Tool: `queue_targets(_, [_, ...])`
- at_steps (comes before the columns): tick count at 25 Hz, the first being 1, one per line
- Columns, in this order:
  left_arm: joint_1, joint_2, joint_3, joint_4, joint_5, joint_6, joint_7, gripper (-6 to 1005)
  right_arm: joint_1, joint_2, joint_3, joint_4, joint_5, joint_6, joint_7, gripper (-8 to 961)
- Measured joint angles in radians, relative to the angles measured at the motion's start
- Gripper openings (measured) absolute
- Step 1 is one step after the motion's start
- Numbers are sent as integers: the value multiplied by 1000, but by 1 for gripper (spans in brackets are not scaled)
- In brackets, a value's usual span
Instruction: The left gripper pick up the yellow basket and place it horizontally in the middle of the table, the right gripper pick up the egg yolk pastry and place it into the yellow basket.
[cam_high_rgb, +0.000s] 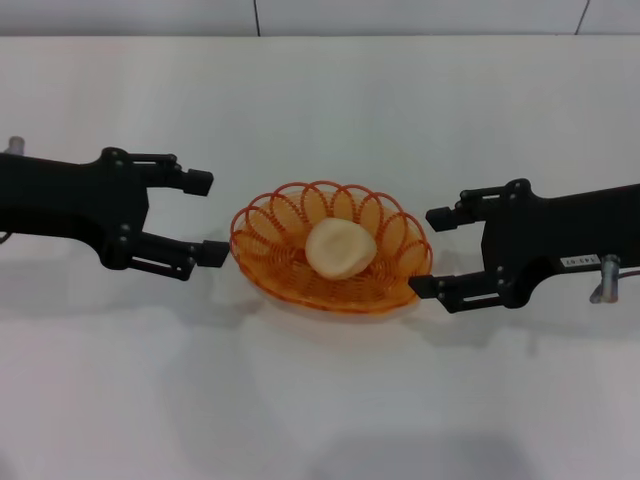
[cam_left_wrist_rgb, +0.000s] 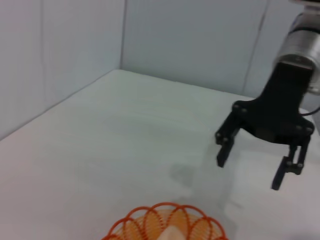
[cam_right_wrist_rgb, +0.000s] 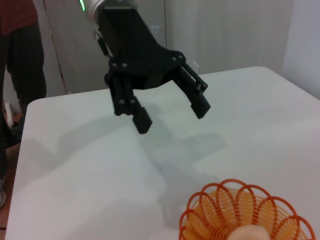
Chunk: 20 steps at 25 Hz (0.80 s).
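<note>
The orange basket (cam_high_rgb: 330, 262) is seen at the table (cam_high_rgb: 320, 400) centre, with the egg yolk pastry (cam_high_rgb: 340, 248) inside. The pastry is judged soft and crumbly; its domed sides should be gripped lightly. The left claw (cam_high_rgb: 205, 217) at 9 o'clock and right claw (cam_high_rgb: 432, 250) at 3 o'clock are spread, empty.

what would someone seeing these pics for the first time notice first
The orange basket stands out at the middle of the white table, with the egg yolk pastry lying inside it. On either side a black claw points at it: the left gripper and the right gripper, both open, empty and hanging clear of the rim.
</note>
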<state>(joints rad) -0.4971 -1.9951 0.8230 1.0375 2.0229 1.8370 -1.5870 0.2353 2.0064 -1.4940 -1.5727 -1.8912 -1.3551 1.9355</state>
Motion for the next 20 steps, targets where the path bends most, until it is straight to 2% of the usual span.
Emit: queue_targets(20, [-5,-10,-4,-1,-1,19,24,888,1,0,0,-2,-10,-5,-1,728])
